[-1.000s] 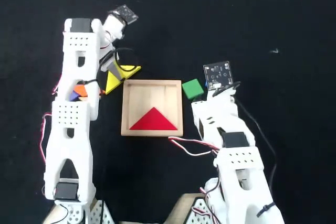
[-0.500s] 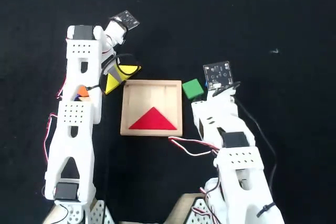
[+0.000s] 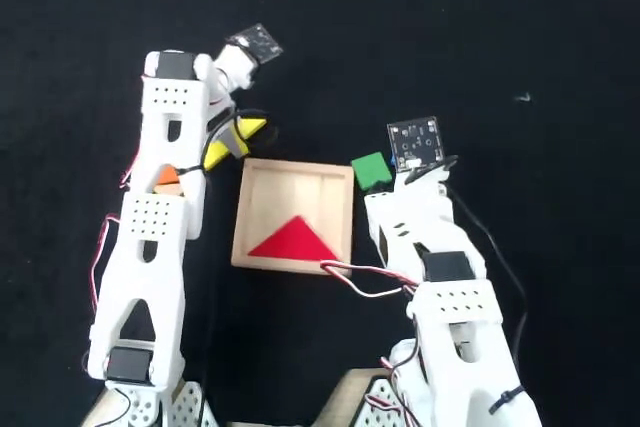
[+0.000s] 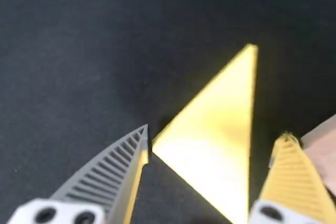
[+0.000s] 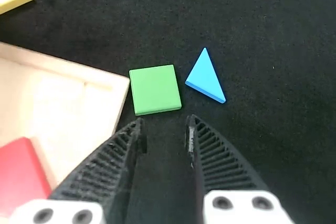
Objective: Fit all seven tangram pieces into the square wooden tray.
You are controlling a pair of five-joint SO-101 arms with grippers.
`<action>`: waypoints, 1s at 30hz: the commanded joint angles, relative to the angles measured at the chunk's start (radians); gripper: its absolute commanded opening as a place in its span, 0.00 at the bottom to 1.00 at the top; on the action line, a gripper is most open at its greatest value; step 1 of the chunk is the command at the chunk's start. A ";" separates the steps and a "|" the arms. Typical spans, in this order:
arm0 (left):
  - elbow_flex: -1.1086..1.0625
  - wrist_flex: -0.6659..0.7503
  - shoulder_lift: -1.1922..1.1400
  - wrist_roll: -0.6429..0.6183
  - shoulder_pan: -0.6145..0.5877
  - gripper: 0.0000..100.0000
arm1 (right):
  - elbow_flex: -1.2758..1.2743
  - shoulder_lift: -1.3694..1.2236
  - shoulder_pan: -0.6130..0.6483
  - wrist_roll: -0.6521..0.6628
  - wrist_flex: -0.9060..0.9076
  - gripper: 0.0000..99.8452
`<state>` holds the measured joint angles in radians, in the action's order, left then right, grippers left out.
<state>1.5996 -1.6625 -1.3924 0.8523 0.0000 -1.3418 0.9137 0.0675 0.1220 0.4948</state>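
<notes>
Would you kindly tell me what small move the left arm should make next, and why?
Probably close the left gripper on the yellow triangle: its fingers straddle the piece, which lies on the cloth beside the wooden tray holding just the red triangle.

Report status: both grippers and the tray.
Left gripper open, astride yellow triangle. Right gripper open, empty, by green square. Tray holds red triangle alone, sits slightly skewed.

Your fingers: slightly parted above the worktop.
Green square: just ahead, beside your tray corner.
Blue triangle: just beside it.
</notes>
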 commanded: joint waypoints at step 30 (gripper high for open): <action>0.018 -0.084 0.012 0.055 -0.028 0.36 | 0.008 -0.004 0.017 0.011 -0.026 0.14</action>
<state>1.5980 -1.7300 -1.3940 0.9060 -0.0261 -1.3418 0.9137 0.0675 0.1220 0.4948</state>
